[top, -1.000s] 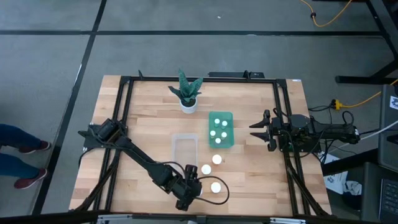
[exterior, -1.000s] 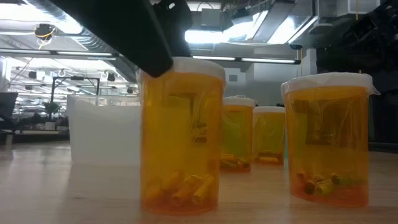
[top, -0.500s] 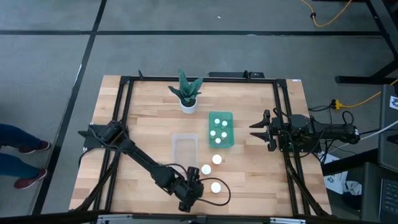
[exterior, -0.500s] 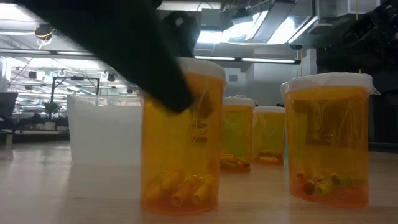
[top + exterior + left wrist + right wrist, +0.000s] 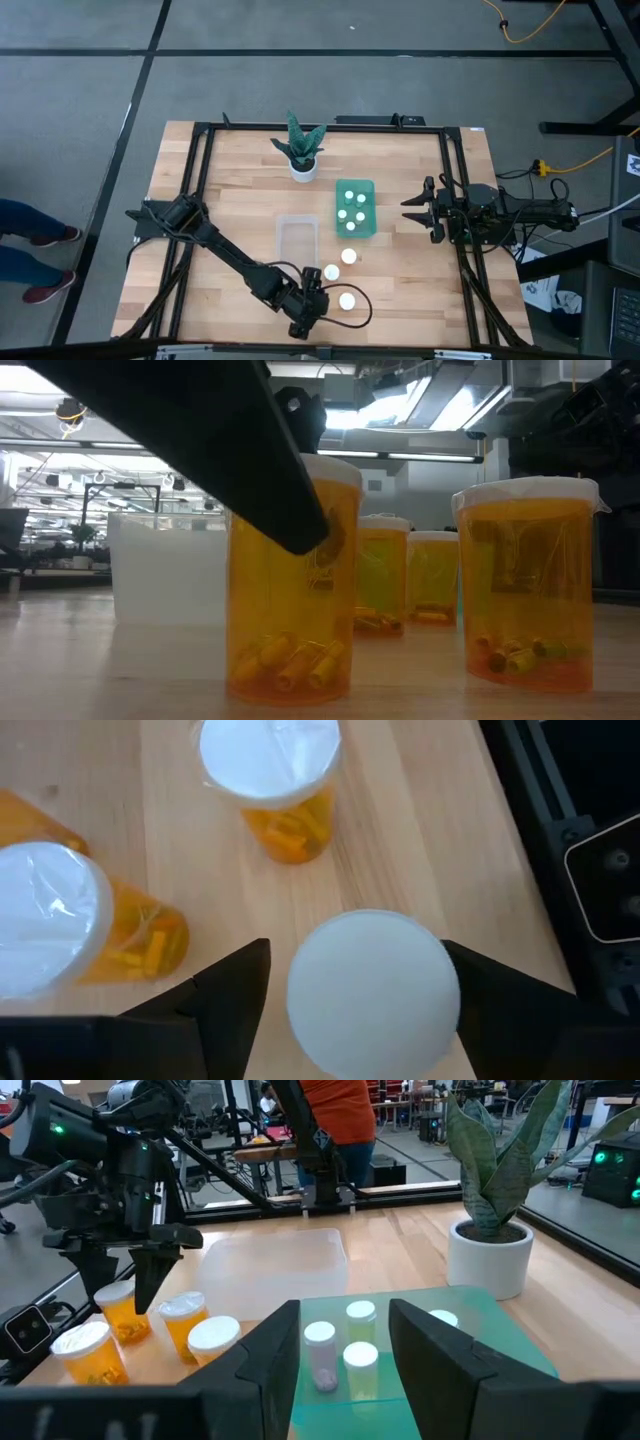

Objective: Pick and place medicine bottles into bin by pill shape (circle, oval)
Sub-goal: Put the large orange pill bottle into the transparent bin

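Several orange medicine bottles with white caps stand upright on the wooden table near its front edge: three show in the high view (image 5: 331, 272) (image 5: 348, 257) (image 5: 347, 300). A fourth (image 5: 370, 990) stands between the fingers of my open left gripper (image 5: 357, 960), which hides it in the high view (image 5: 305, 315). In the low view one dark finger (image 5: 290, 520) reaches down past this bottle's cap (image 5: 290, 580). My right gripper (image 5: 408, 211) is open and empty at the table's right, beside the green bin (image 5: 371, 210).
The green bin holds several small bottles (image 5: 345, 1342). A clear empty bin (image 5: 298, 240) stands to its left. A potted plant (image 5: 302, 150) stands at the far side. A black frame (image 5: 195, 170) runs along the table's edges. A person (image 5: 335, 1120) stands beyond the table.
My left gripper has gone down over the front bottle. In the low view its finger has dropped from cap height to beside the bottle's body. The bottles have stayed in place.
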